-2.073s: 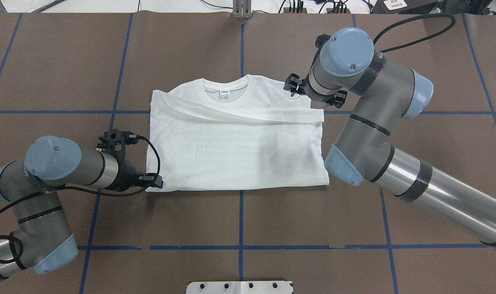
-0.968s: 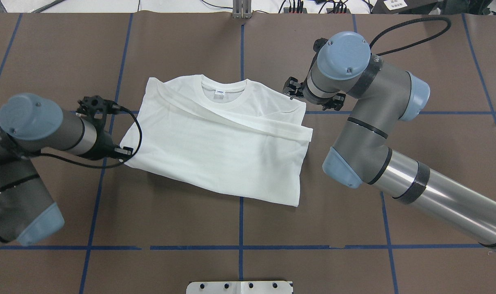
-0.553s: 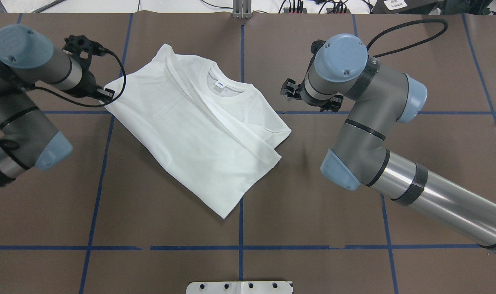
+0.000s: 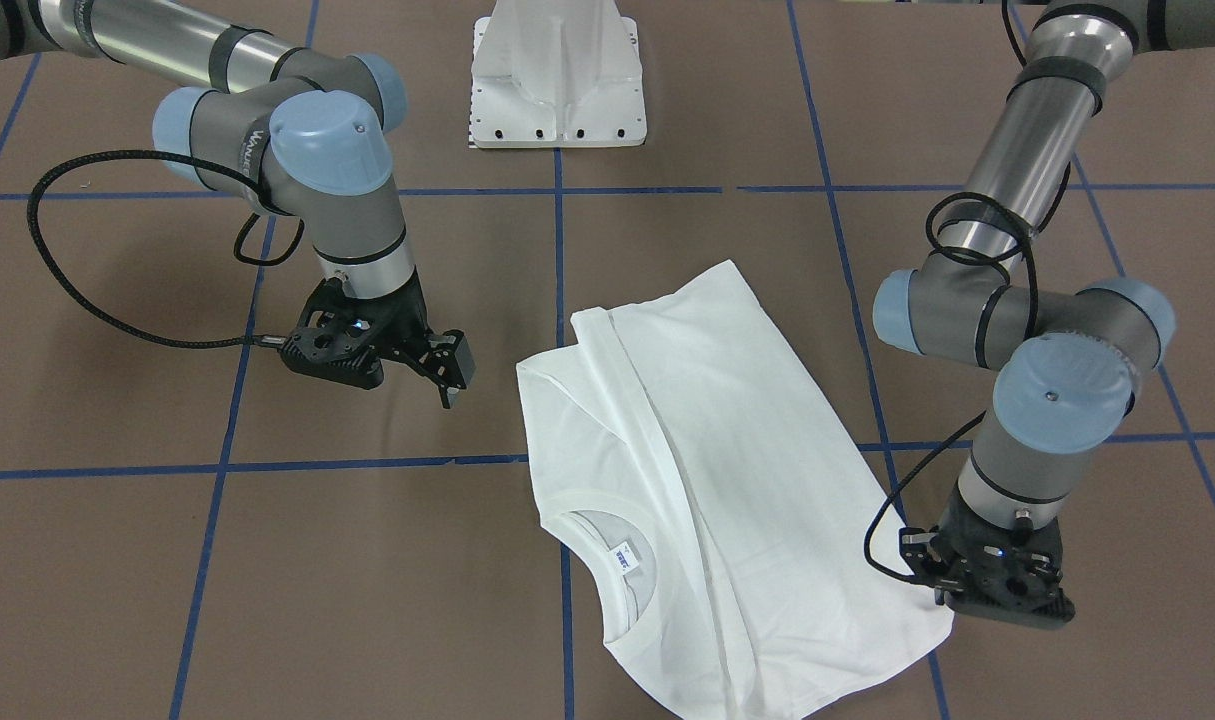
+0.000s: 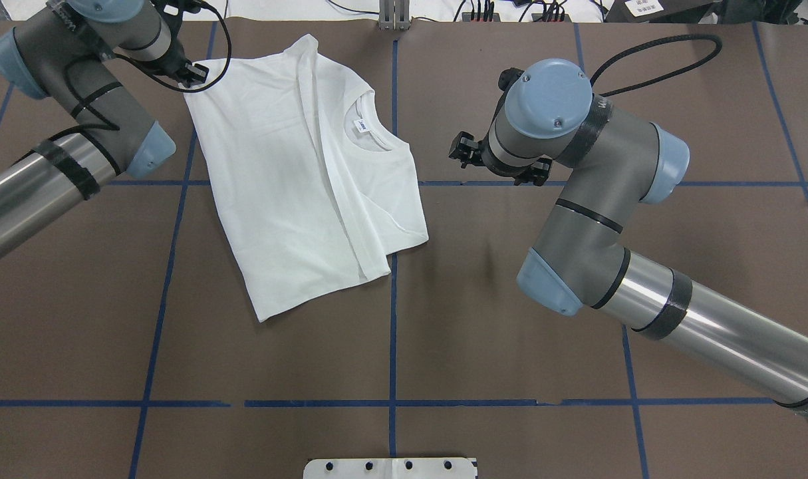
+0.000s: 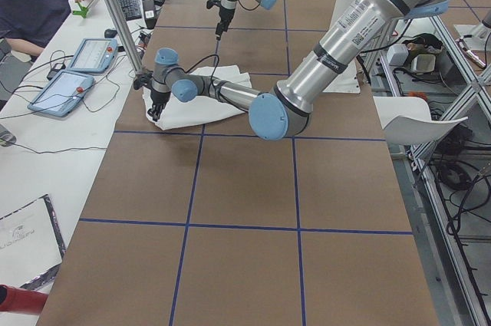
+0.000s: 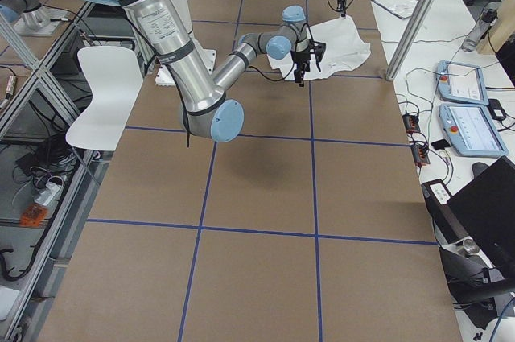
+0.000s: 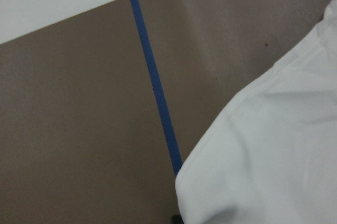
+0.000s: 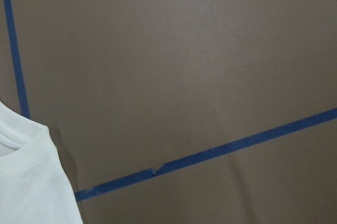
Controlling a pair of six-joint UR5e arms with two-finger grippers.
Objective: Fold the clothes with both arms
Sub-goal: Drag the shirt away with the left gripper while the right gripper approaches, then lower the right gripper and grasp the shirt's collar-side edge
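The white T-shirt [image 5: 297,179] lies folded flat on the brown table, its ribbed collar [image 5: 370,126] turned toward the robot's right and its neck label showing. My left gripper [image 5: 192,72] is at the far left and is shut on the shirt's corner; the front-facing view shows the same grip [image 4: 967,605]. My right gripper [image 4: 452,375] hangs open over bare table, a short way off the shirt's collar side, with nothing between its fingers. The left wrist view shows the shirt's edge [image 8: 263,155], and the right wrist view shows a corner of the shirt [image 9: 26,182].
The white pedestal base [image 4: 557,80] stands at the robot's side of the table. Blue tape lines [image 5: 393,332] grid the brown cover. Beyond the far edge a person [image 6: 38,4] sits at a white desk with tablets [image 6: 92,54] and cables.
The left gripper has dragged the shirt's corner far and to the left, swinging the shirt about a quarter turn clockwise. The right gripper drifted slightly left and stands apart from the shirt.
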